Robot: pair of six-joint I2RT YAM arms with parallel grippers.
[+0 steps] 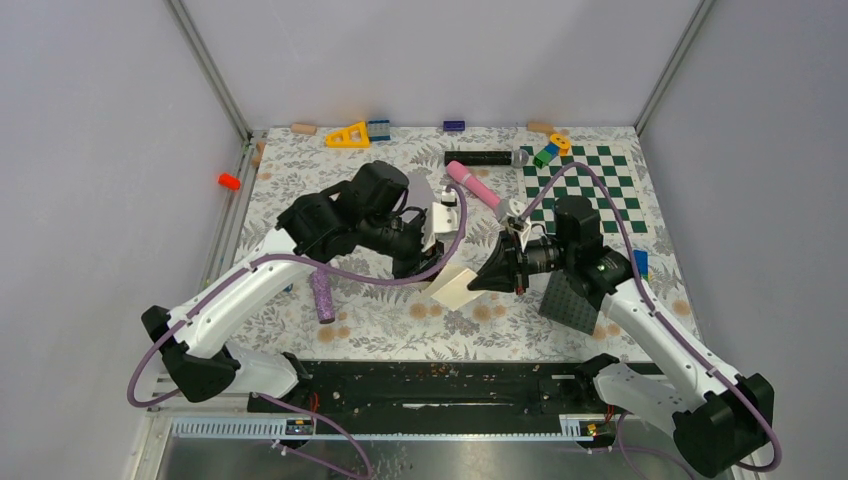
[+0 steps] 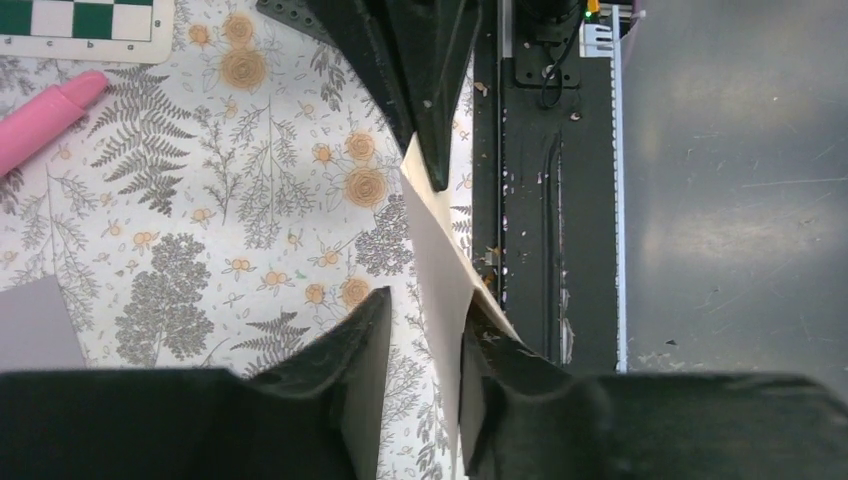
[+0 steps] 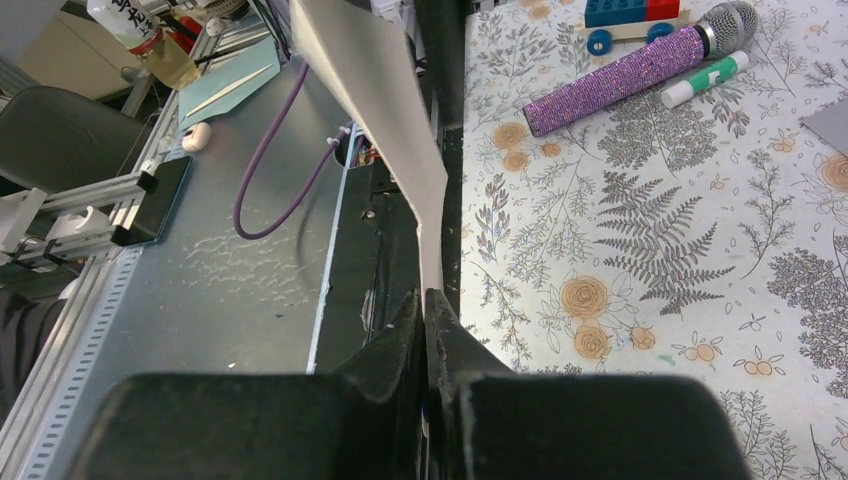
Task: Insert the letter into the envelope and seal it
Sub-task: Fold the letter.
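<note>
The letter (image 1: 455,285) is a pale tan sheet held off the table between my two grippers. My right gripper (image 1: 474,286) is shut on one edge of it, as the right wrist view shows (image 3: 428,293), where the letter (image 3: 370,80) rises away from the jaws. My left gripper (image 1: 430,265) is open around the opposite edge (image 2: 428,297). There the letter (image 2: 440,250) rests against one finger, with a gap to the other. The light grey envelope (image 1: 425,195) lies flat behind my left wrist, mostly hidden. One corner shows in the left wrist view (image 2: 35,325).
A pink cylinder (image 1: 473,185) and the green-and-white checkerboard (image 1: 590,185) lie behind the grippers. A purple glitter microphone (image 1: 322,295) lies at the left. A dark grey studded plate (image 1: 570,300) sits under my right arm. Toy blocks line the back edge.
</note>
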